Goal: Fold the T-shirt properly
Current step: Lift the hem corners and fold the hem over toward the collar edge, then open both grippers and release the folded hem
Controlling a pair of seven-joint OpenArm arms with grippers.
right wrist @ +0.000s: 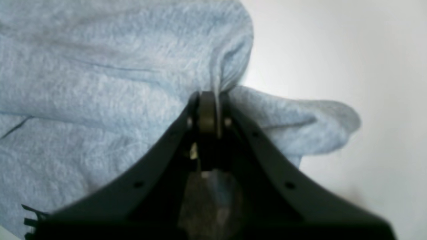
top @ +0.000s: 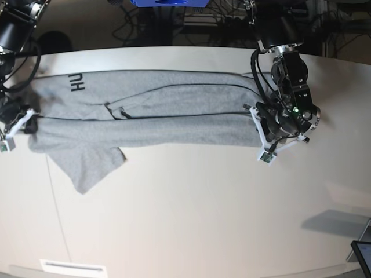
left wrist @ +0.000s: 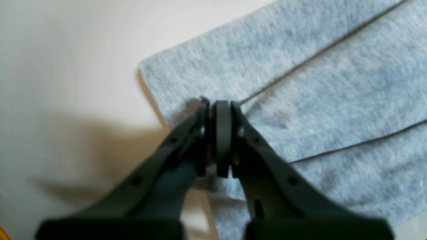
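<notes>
So the whole thing sits on a big off-white bench [top: 191, 208] with a rounded far edge, and past that edge the room is dark and cluttered, mostly cables and black equipment, plus a blue object [top: 165, 2] poking in at the top. At the bench's near right corner there's the corner of a dark screen-like device [top: 363, 252], well apart from the shirt.

The T-shirt [top: 156, 113] is the landmark here: heather grey, folded lengthwise into a long band that runs across the far half of the bench in the base view. Dark seam or edge lines run along the band where the layers overlap. At its left end you can read black block letters "HU" [top: 77, 86], turned sideways. One short sleeve [top: 93, 165] flops out from the near-left of the band toward the front of the bench, lying flat.

The left gripper [left wrist: 217, 106] is at the right end of the T-shirt in the base view, jaws pressed together on the corner of the cloth; its wrist view shows the flat fabric fanning out from the pinch, with two dark fold lines. The right gripper [right wrist: 210, 100] is at the T-shirt's left end, also clamped tight, with a pleat of grey fabric bunched up between the jaws and a loose lobe of cloth sagging to one side of it.

No containers anywhere that I can see.
</notes>
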